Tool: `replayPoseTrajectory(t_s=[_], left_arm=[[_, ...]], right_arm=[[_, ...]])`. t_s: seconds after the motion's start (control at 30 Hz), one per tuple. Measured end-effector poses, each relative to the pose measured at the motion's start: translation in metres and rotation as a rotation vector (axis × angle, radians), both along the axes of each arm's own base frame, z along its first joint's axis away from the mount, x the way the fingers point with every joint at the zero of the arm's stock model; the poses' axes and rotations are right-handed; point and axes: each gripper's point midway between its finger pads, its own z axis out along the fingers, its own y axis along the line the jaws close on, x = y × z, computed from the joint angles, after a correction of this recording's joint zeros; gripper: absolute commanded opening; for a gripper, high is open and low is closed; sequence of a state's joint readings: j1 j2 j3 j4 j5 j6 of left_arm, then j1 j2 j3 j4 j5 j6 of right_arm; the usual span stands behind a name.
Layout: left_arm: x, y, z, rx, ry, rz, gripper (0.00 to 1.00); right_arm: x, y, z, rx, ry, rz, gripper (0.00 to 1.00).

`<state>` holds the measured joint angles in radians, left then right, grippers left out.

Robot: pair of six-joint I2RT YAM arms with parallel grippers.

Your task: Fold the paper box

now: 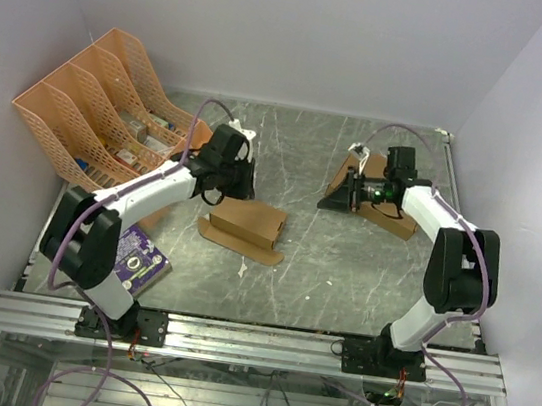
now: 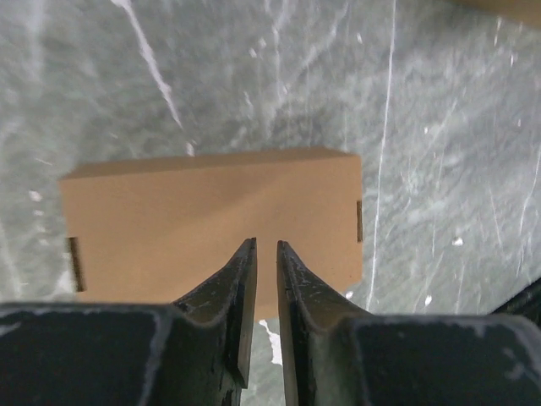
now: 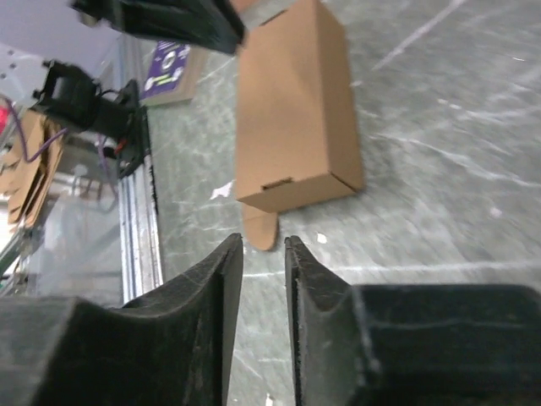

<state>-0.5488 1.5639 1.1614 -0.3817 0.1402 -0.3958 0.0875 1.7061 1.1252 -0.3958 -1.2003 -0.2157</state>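
The paper box (image 1: pixel 245 226) lies on the worktop (image 1: pixel 343 264) between both arms, long side left-to-right. The left hand (image 2: pixel 265 249) is nearer, right above it, fingers almost together, holding nothing

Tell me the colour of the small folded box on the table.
Plain brown cardboard; the paper box shows best in the left wrist view.

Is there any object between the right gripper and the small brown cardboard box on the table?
No. In the right wrist view, only bare grey marbled tabletop lies between the right gripper and the small brown cardboard box.
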Motion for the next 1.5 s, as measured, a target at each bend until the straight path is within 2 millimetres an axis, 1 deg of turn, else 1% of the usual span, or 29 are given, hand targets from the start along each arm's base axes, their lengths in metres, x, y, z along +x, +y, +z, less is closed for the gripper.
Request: replayPoseTrajectory(t_s=[0.07,0.13,0.17,0.23,0.3,0.37,0.43,0.5,0.57,0.63,0.7,0.8,0.9,0.93,1.0,1.1,1.13,1.17,1.2,1.23,1.3,1.33,1.37,1.43,1.5], left_arm=[[-0.009,-0.006,-0.015,-0.016,0.047,-0.031,0.24],[-0.019,-0.01,-0.032,-0.037,0.091,-0.056,0.24],[-0.02,-0.01,-0.036,-0.035,0.104,-0.056,0.24],[-0.023,-0.003,-0.047,-0.051,0.134,-0.043,0.23],[-0.021,0.008,-0.055,-0.066,0.152,-0.014,0.23],[-0.019,0.015,-0.06,-0.079,0.167,0.008,0.23],[-0.018,0.021,-0.064,-0.095,0.176,0.027,0.23],[-0.018,0.021,-0.067,-0.111,0.181,0.026,0.23],[-0.017,0.02,-0.068,-0.124,0.182,0.025,0.22],[-0.016,0.02,-0.068,-0.136,0.18,0.028,0.23],[-0.016,0.021,-0.069,-0.149,0.183,0.029,0.23],[-0.015,0.021,-0.068,-0.169,0.188,0.028,0.27],[-0.016,0.02,-0.065,-0.182,0.188,0.023,0.41],[-0.016,0.02,-0.062,-0.186,0.185,0.023,0.44],[-0.015,0.022,-0.052,-0.196,0.166,0.027,0.49],[-0.009,0.03,-0.023,-0.229,0.095,0.048,0.54],[-0.006,0.034,-0.013,-0.238,0.066,0.058,0.55],[-0.001,0.041,-0.001,-0.246,0.029,0.079,0.58],[0.003,0.048,0.007,-0.251,0.001,0.099,0.62],[0.007,0.056,0.013,-0.25,-0.024,0.124,0.64],[0.015,0.071,0.019,-0.239,-0.059,0.178,0.68],[0.017,0.078,0.018,-0.231,-0.065,0.199,0.69],[0.018,0.083,0.014,-0.221,-0.064,0.22,0.7],[0.018,0.093,0.001,-0.195,-0.046,0.255,0.7],[0.016,0.097,-0.015,-0.169,-0.012,0.271,0.7]], right_arm=[[-0.012,0.017,0.003,0.018,-0.008,0.066,0.15],[-0.026,0.038,0.003,0.024,-0.012,0.139,0.06],[-0.033,0.049,0.002,0.025,-0.01,0.172,0.03],[-0.052,0.076,-0.004,0.027,0.008,0.254,0.01],[-0.065,0.094,-0.014,0.021,0.048,0.306,0.01],[-0.071,0.106,-0.029,0.003,0.101,0.333,0.01],[-0.071,0.111,-0.048,-0.023,0.152,0.336,0.0],[-0.069,0.112,-0.068,-0.057,0.205,0.326,0.0],[-0.069,0.112,-0.082,-0.082,0.254,0.319,0.0],[-0.068,0.112,-0.083,-0.079,0.29,0.32,0.0],[-0.068,0.112,-0.083,-0.087,0.295,0.315,0.0],[-0.067,0.112,-0.083,-0.096,0.301,0.314,0.04],[-0.067,0.112,-0.08,-0.096,0.287,0.328,0.14],[-0.066,0.112,-0.079,-0.095,0.276,0.334,0.17],[-0.066,0.112,-0.075,-0.088,0.246,0.347,0.21],[-0.067,0.111,-0.058,-0.066,0.173,0.369,0.23],[-0.066,0.11,-0.049,-0.055,0.14,0.375,0.23],[-0.066,0.11,-0.041,-0.044,0.109,0.377,0.23],[-0.064,0.109,-0.03,-0.034,0.07,0.376,0.22],[-0.063,0.107,-0.024,-0.029,0.046,0.371,0.21],[-0.057,0.101,-0.014,-0.042,-0.012,0.339,0.09],[-0.053,0.097,-0.014,-0.062,-0.032,0.313,0.03],[-0.047,0.092,-0.018,-0.097,-0.046,0.276,0.0],[-0.038,0.085,-0.028,-0.155,-0.053,0.224,0.0],[-0.028,0.077,-0.044,-0.228,-0.039,0.168,0.0]])
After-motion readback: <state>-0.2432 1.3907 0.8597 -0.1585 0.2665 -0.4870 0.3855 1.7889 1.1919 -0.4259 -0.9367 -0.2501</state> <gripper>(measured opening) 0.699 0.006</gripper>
